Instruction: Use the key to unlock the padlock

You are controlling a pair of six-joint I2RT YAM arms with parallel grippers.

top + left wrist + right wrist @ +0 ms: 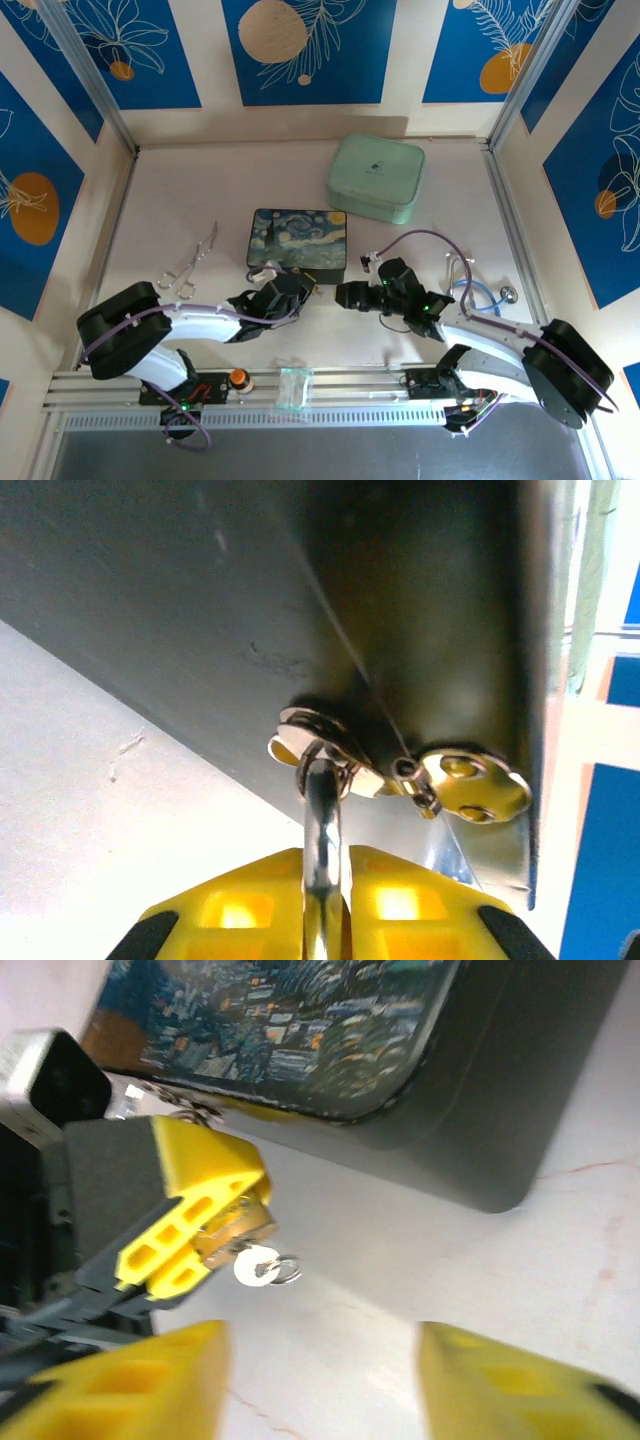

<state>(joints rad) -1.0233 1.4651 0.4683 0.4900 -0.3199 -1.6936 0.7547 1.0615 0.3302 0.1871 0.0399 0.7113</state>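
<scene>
My left gripper (322,865) is shut on the padlock's brass body, and the top of its silver shackle (322,815) reaches the metal rings of the latch (315,742) on the dark box's side. In the right wrist view the brass padlock (232,1228) sits between the left gripper's yellow fingers (195,1205). The key (254,1265) sticks out of the padlock's underside, a small ring hanging from its pale round head. My right gripper (322,1360) is open, its fingers wide apart a short way from the key and touching nothing. From above, the left gripper (305,290) and the right gripper (345,295) face each other in front of the box.
The dark Starry-Night box (298,240) lies just behind both grippers. A mint green case (376,177) sits further back on the right. A silver scissors-like tool (195,262) lies to the left, and a blue-corded item (480,290) to the right.
</scene>
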